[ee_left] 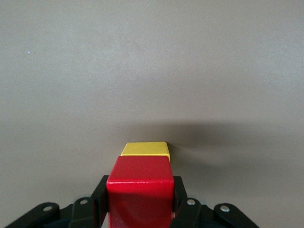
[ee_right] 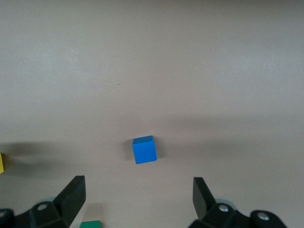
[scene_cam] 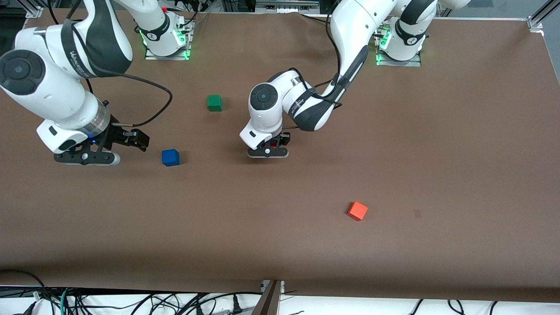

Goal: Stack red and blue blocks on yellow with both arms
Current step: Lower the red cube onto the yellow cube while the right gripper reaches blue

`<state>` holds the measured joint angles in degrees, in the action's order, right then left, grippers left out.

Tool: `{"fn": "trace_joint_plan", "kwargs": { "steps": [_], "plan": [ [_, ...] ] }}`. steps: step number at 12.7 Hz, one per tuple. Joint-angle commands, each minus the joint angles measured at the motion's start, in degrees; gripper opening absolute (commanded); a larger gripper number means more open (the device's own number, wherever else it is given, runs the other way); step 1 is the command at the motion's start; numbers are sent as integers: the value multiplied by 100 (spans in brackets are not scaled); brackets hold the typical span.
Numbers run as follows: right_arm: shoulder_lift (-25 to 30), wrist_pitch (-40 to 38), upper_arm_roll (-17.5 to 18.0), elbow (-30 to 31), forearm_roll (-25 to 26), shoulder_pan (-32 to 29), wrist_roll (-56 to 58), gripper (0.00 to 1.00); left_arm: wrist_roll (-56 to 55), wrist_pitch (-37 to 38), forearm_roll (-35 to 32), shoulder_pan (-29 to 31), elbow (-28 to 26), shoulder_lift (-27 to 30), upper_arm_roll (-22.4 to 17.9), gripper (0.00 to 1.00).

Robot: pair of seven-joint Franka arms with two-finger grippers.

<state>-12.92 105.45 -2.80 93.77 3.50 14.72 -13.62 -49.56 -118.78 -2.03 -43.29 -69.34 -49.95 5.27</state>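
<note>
Left wrist view: left claw (ee_left: 139,199) pinching red block (ee_left: 140,190) over yellow cube (ee_left: 145,148); right wrist view: right claw (ee_right: 137,197) spread wide (blue block (ee_right: 144,149) just ahead, on table (scene_cam: 393,153)).

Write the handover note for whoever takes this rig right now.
Left tool: shut on the red block, right over the yellow block at mid-table; not released.
Right tool: open, empty, above the table beside the blue block, toward the right arm's end.
Orange cube and green cube: not part of the job.
Done: red picked up, brought to yellow.
Left: release red, then stack blue on top.
</note>
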Motion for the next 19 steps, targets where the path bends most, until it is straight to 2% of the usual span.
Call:
{"fn": "trace_joint_plan", "kwargs": {
  "steps": [1, 3, 4, 5, 8, 12, 13, 14, 19],
  "plan": [
    [-44, -60, 25, -78, 10, 13, -27, 100, -106, 145, -69, -21, 254, -129, -27, 0],
    [-44, -60, 77, -78, 19, 171, -1, 100, -106, 127, -69, -21, 263, -164, -27, 4],
    [-44, -68, 78, -78, 19, 206, 17, 100, -106, 127, -69, -21, 263, -165, -27, 46],
    [-79, -77, 78, -78, 19, 198, 78, 100, -97, 127, -78, -21, 263, -156, -27, 99],
    [-272, -95, 34, -60, -16, -21, 1401, 100, -97, 127, -69, -4, 325, -156, -27, 100],
    [-607, -191, 42, -25, -25, -57, 1529, 100, -88, 249, -69, 48, 333, -33, -27, 100],
    [-659, -157, 34, 131, -199, -66, 1451, 100, -62, 433, -78, 101, 351, 20, -27, 100],
    [-677, 61, 16, 333, -523, -109, 1354, 100, -45, 556, -104, 180, 351, 29, -27, 100],
    [-808, 1886, -10, 1712, -622, -189, 1301, 100, 260, 864, -95, 865, 342, 669, -35, 100]
  ]
}}
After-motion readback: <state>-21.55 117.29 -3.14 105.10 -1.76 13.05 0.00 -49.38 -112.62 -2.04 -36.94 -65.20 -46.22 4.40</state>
